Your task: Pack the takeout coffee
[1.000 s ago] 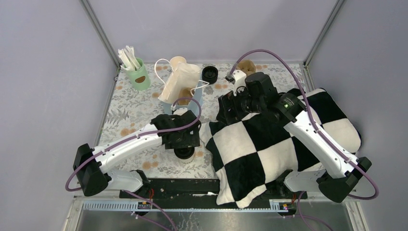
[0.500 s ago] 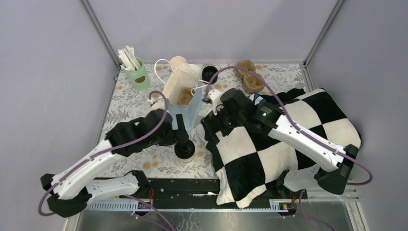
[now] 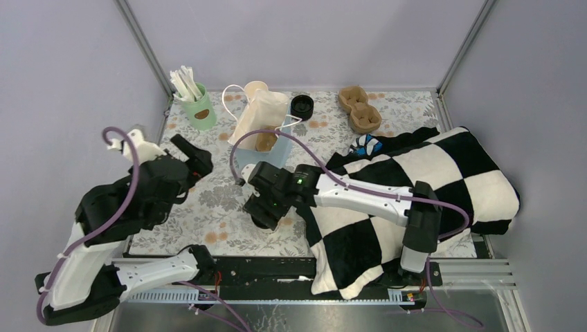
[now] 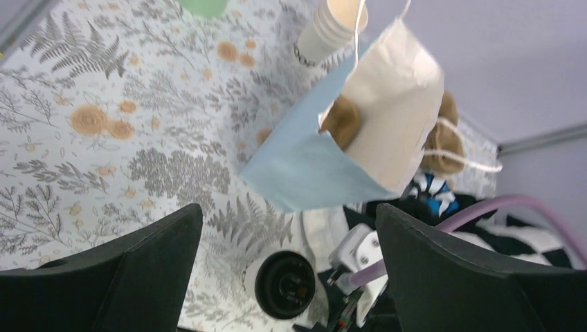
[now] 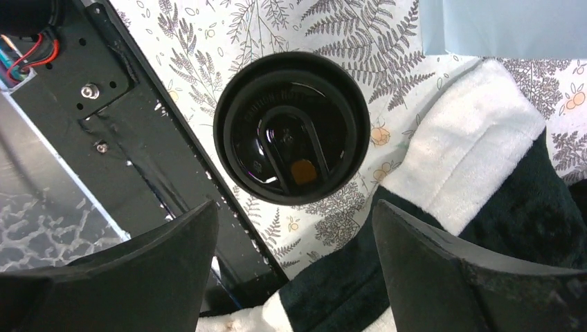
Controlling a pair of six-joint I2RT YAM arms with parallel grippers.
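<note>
The takeout coffee [image 3: 268, 223], a cream paper cup with its black lid on, stands upright near the table's front edge; it also shows in the left wrist view [image 4: 285, 283] and in the right wrist view [image 5: 291, 128]. My right gripper [image 3: 266, 207] is open and hovers right over the cup, hiding most of it from above; its fingers [image 5: 294, 207] stand wide, with nothing between them. My left gripper [image 3: 192, 157] is open, empty and raised well to the cup's left [image 4: 289, 207]. An open blue and cream paper bag [image 3: 266, 128] stands just behind the cup [image 4: 346, 138].
A black and white checked blanket [image 3: 415, 187] covers the right side, next to the cup. At the back are a mint-green cup of white sticks [image 3: 197, 104], a stack of cream cups [image 3: 255, 88], a loose black lid [image 3: 301, 106] and a brown pulp carrier [image 3: 358, 108].
My left gripper drew back up and to the left. My right arm swung left from the back of the table to above the cup.
</note>
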